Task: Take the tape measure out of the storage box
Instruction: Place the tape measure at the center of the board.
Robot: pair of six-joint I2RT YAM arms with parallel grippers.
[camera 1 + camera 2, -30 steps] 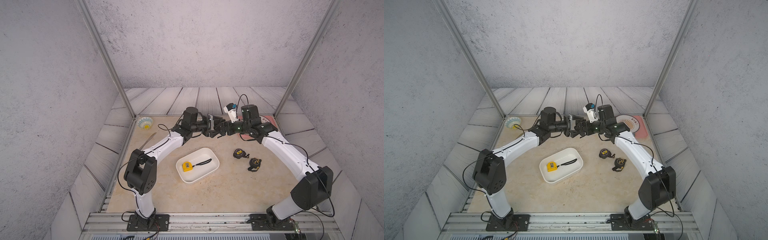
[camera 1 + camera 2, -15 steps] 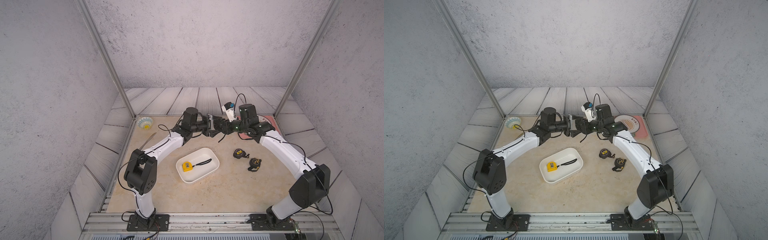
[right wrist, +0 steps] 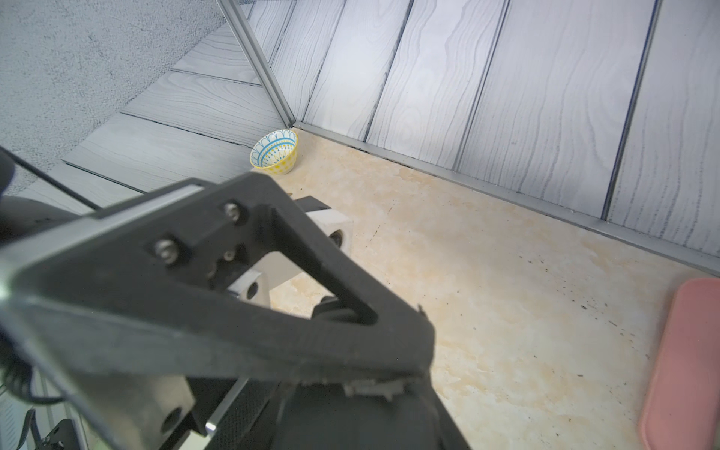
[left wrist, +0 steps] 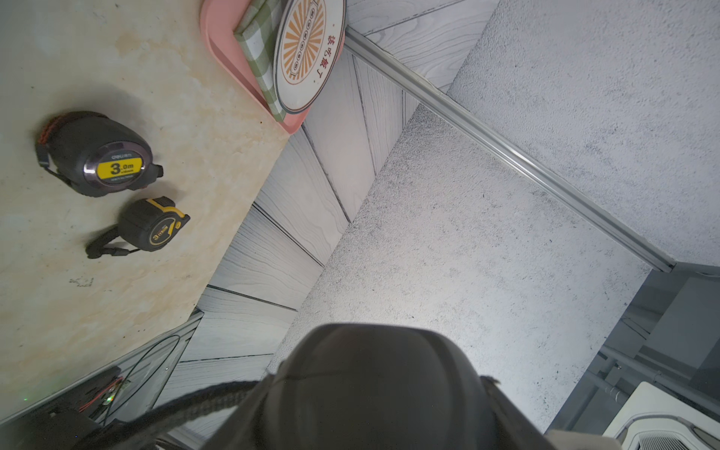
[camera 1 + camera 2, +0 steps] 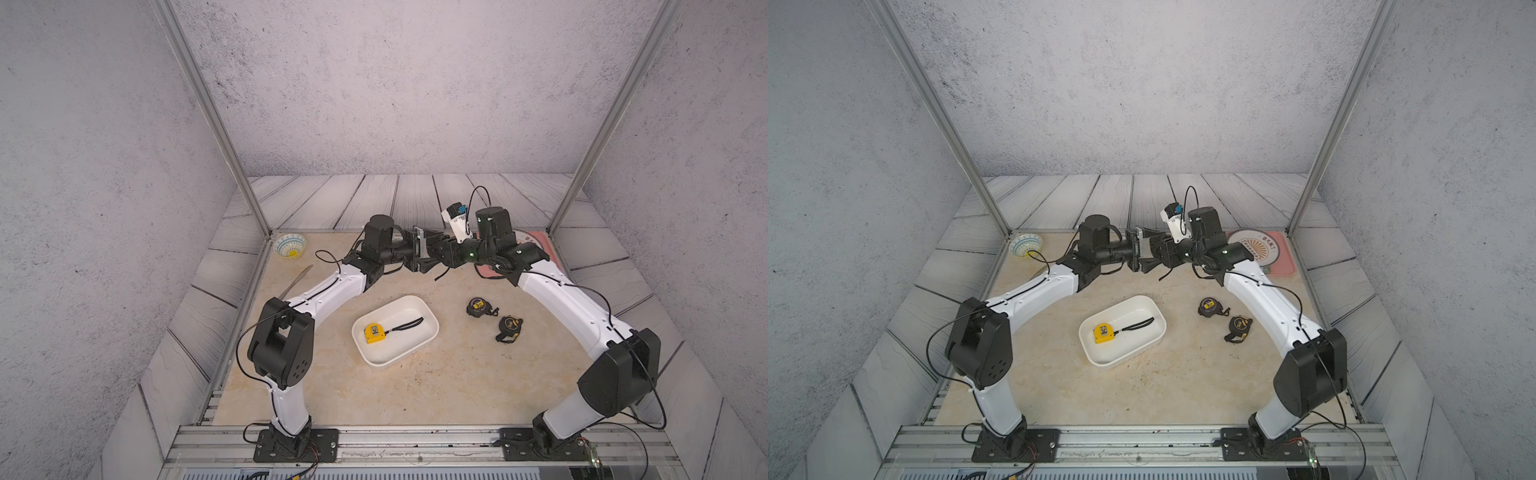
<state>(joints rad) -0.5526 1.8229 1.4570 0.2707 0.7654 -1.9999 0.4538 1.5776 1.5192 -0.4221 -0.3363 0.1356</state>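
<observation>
The white storage box (image 5: 432,328) (image 5: 1158,328) lies mid-table with a yellow tape measure (image 5: 374,333) (image 5: 1104,333) and its black strap inside. High at the back centre my left gripper (image 5: 424,254) and right gripper (image 5: 434,249) meet tip to tip. Both are shut on one dark tape measure (image 4: 374,389) (image 3: 350,420), whose strap (image 5: 441,272) hangs below. The top views hide its body behind the fingers. The right wrist view is largely filled by a left finger (image 3: 233,311).
Two black tape measures (image 5: 477,306) (image 5: 509,326) lie right of the box, also seen from the left wrist (image 4: 105,163) (image 4: 156,228). A patterned bowl (image 5: 290,245) sits back left with a metal strip (image 5: 296,280) near it. A pink tray (image 5: 540,249) with a plate sits back right.
My right gripper has closed on the dark tape measure held in the left gripper. The left arm has stayed put.
</observation>
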